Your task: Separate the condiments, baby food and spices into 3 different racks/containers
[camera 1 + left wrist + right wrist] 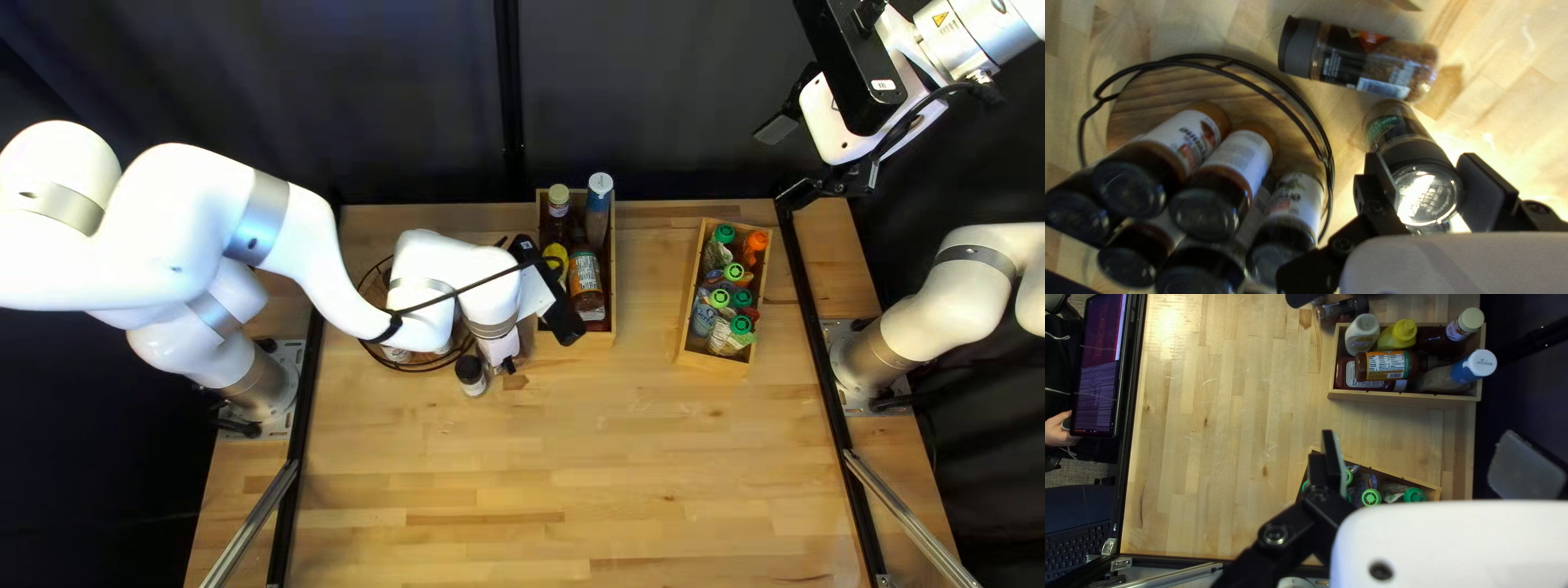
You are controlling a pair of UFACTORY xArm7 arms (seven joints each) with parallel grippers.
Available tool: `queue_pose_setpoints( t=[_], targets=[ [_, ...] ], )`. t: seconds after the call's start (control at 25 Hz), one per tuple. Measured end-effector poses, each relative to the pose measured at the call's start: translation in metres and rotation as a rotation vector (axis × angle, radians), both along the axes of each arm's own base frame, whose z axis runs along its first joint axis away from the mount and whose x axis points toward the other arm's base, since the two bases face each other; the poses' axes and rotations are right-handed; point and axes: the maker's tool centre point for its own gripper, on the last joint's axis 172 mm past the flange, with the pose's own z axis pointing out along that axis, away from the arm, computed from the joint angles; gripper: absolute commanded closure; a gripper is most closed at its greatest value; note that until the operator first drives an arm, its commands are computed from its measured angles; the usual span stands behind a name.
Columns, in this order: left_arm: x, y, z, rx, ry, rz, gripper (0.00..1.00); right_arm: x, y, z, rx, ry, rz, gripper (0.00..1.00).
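Landmark: round wire-railed rack [1167, 81], on the bench [490, 479]. Left tool [505, 364] is just to the right of the rack and low over the bench. In its own wrist view, the left tool [1429, 185] has its two fingers open around the black-lidded spice jar [1421, 147], one each side of the lid; jar is roughly upright, outside the rack, near its rail. Second spice jar, the lying jar [1361, 60], is on its side just outside the rack, black lid end closer to the rail, ahead of the left tool. Several jars [1241, 158], white labels and dark lids, are grouped inside the rack. Top left view also has an upright jar [470, 376] beside the rack; can't tell if it's the one between the fingers.

To the right of the rack, condiment box [1404, 396] with bottles [585, 272], a few leaning. Well apart from the rack, past the condiment box: angled wooden box [713, 365] of pouches [721, 296], caps green and orange. Right tool [781, 163] is well apart from the rack too, raised, released, fingers spread wide, holding nothing. Person's hand [1058, 429] by a screen [1097, 375], off the bench, well apart from the rack.
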Motion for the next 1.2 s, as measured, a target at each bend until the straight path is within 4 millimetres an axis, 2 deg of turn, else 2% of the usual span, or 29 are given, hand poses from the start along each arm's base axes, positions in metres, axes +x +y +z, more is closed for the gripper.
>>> queue_pose_setpoints(
  t=[0.12, 0.28, 0.44, 0.64, 0.84, 1.0, 1.2],
  targets=[
    [-0.007, -0.004, 0.032, 0.01, 0.004, -0.019, 0.93, 0.0, 0.0, 0.0, 0.0, 0.0, 0.0, 0.0],
    [-0.03, 0.002, 0.068, 0.037, 0.018, -0.004, 0.92, 0.0, 0.0, 0.0, 0.0, 0.0, 0.0, 0.0],
    [-0.061, 0.023, 0.094, 0.073, 0.018, 0.052, 0.97, 0.0, 0.0, 0.0, 0.0, 0.0, 0.0, 0.0],
    [-0.11, 0.056, 0.115, 0.136, -0.003, 0.153, 0.98, 0.0, 0.0, 0.0, 0.0, 0.0, 0.0, 0.0],
    [-0.147, 0.082, 0.117, 0.204, -0.026, 0.252, 0.98, 0.0, 0.0, 0.0, 0.0, 0.0, 0.0, 0.0],
    [-0.162, 0.094, 0.105, 0.234, -0.026, 0.316, 1.0, 0.0, 0.0, 0.0, 0.0, 0.0, 0.0, 0.0],
    [-0.176, 0.097, 0.086, 0.245, -0.017, 0.378, 1.0, 0.0, 0.0, 0.0, 0.0, 0.0, 0.0, 0.0]
  ],
)
